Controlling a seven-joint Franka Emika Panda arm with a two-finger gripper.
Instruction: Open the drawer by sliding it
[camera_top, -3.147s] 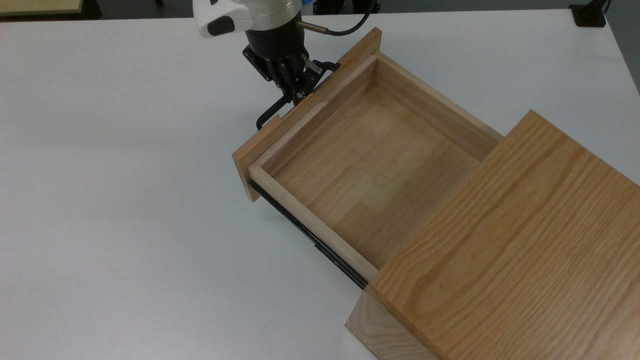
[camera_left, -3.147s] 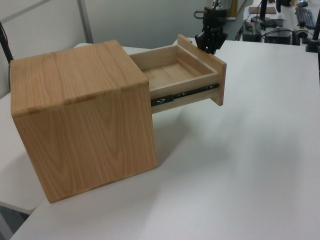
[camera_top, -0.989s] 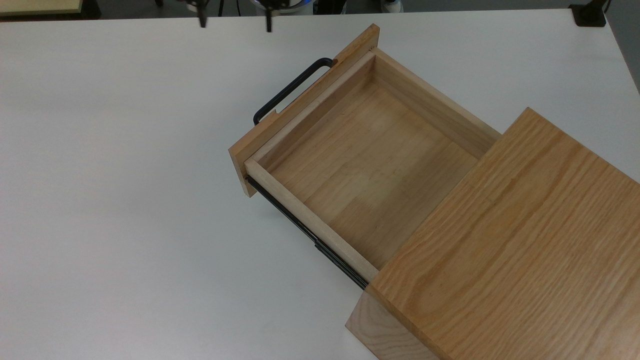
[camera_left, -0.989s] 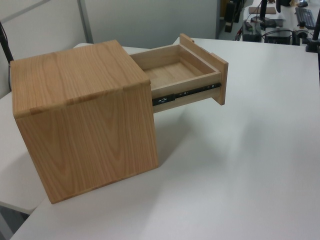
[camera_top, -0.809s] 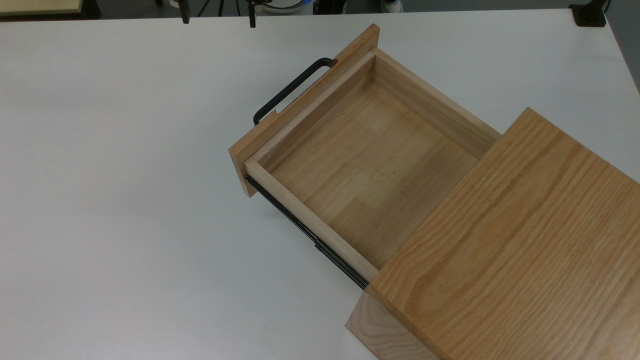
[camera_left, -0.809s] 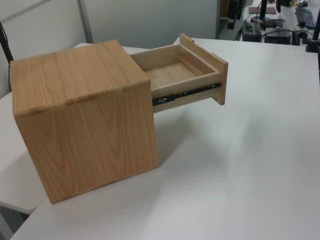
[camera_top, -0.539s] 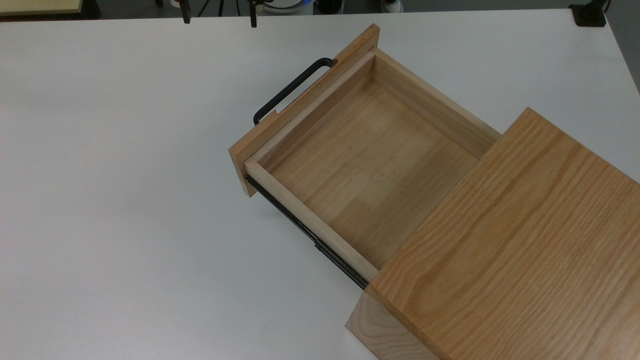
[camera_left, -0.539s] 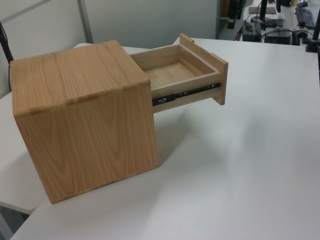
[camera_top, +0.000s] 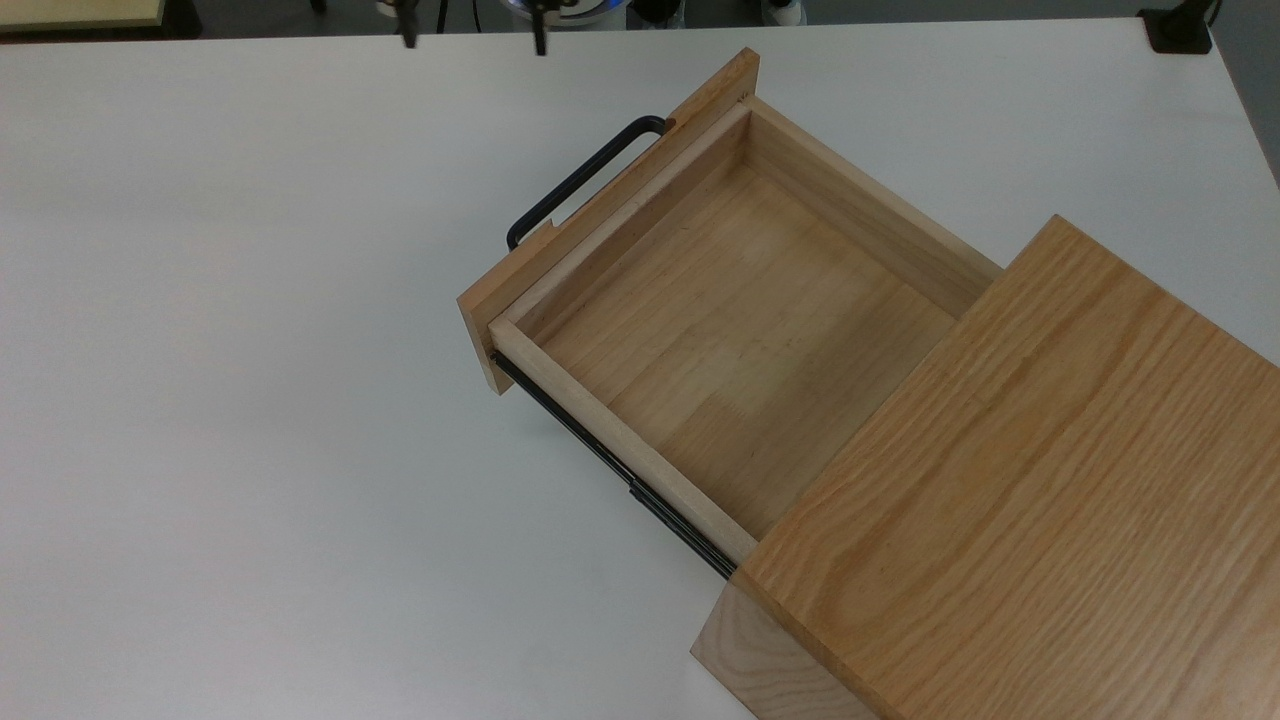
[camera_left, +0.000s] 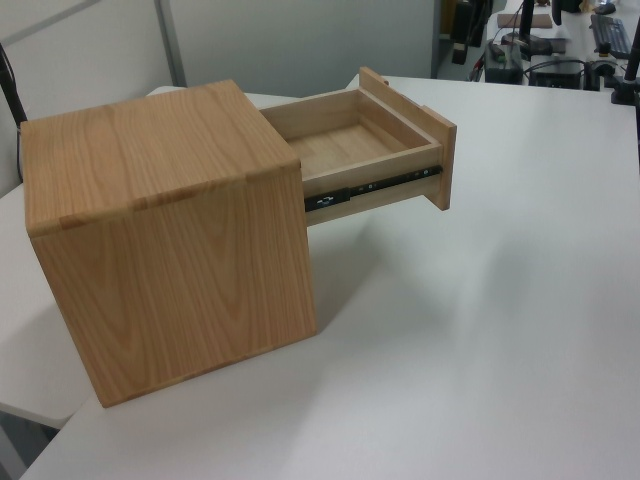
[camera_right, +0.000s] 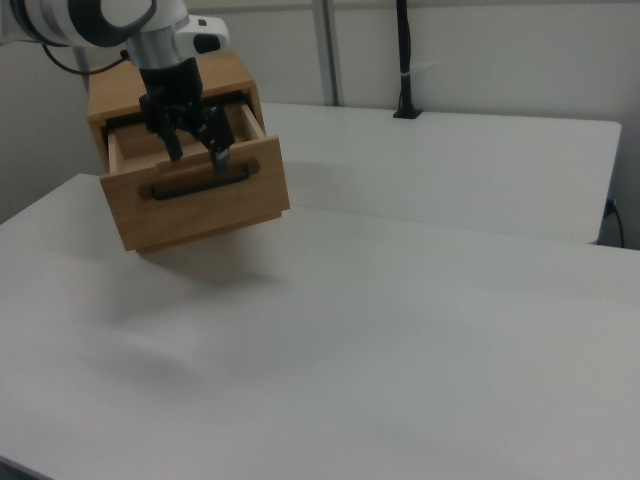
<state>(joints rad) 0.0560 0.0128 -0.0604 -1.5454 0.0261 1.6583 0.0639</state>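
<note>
So the drawer is pulled well out of the box, sticking out toward the top view's upper left, tray bare inside. The top view gives the best look at the layout: the front panel runs diagonally, the black handle loops off its outer face, and one black rail runs along the tray's lower side back into the box.

The left view has it side-on instead. There the drawer hangs out of the upper part of the box, clear above the white table, and the rail reads as a dark strip under the tray's side wall. The handle is hidden behind the panel from that angle.

The right view looks straight at the front, so the handle shows as a flat bar across the panel. It also has the end effector, seen just above the handle with its two fingers spread and nothing between them, so it's let go. In the top view just the fingertips poke in at the upper edge, well apart from the handle.
</note>
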